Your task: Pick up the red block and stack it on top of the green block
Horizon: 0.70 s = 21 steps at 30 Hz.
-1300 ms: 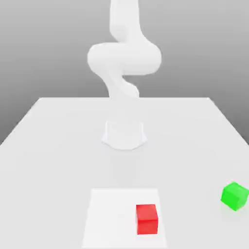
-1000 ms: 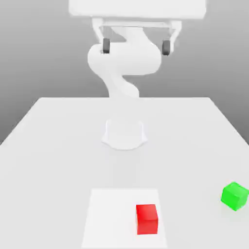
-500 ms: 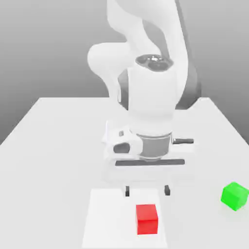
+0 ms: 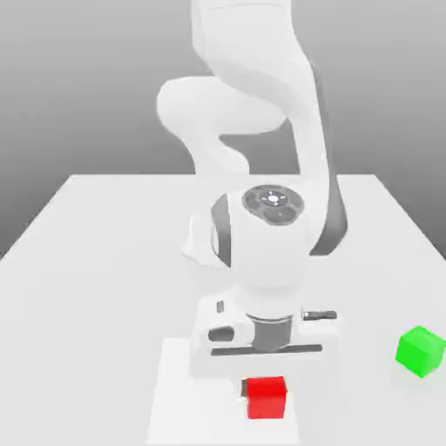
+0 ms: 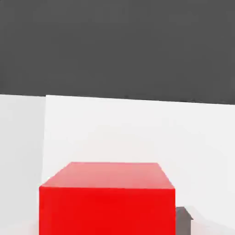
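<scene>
Lowered, the hand (image 4: 265, 390) grips the red block (image 4: 266, 402) (exterior view: green block (image 4: 420, 351)).

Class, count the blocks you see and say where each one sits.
2. The red block is at the gripper, over the white sheet; the green block is on the table, toward the exterior view's right.

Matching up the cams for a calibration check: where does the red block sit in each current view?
Exterior view: red block, lower part of the picture, on the white patch, just below the hand.
Hand view: in the foreground, large, over the same white patch.
Shared landmark: the white patch's straight edge.
</scene>
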Tool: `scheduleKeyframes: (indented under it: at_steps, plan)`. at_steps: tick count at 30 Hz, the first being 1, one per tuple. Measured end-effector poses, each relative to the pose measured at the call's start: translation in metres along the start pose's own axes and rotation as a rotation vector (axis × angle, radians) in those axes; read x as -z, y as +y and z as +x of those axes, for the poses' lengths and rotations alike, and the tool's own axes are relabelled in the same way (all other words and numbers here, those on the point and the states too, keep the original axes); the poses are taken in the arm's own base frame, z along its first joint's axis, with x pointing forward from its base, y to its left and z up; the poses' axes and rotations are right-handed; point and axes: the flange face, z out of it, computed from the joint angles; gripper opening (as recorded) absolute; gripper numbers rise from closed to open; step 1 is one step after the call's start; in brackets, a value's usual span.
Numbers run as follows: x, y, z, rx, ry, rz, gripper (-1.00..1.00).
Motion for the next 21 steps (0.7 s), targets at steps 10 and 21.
scheduleKeyframes:
  at_steps: [10, 21]
  plan:
    - [0.057, -0.103, -0.157, 0.636, -0.003, 0.001, -1.00]
    - [0.007, -0.129, -0.248, 0.957, -0.001, -0.001, 1.00]
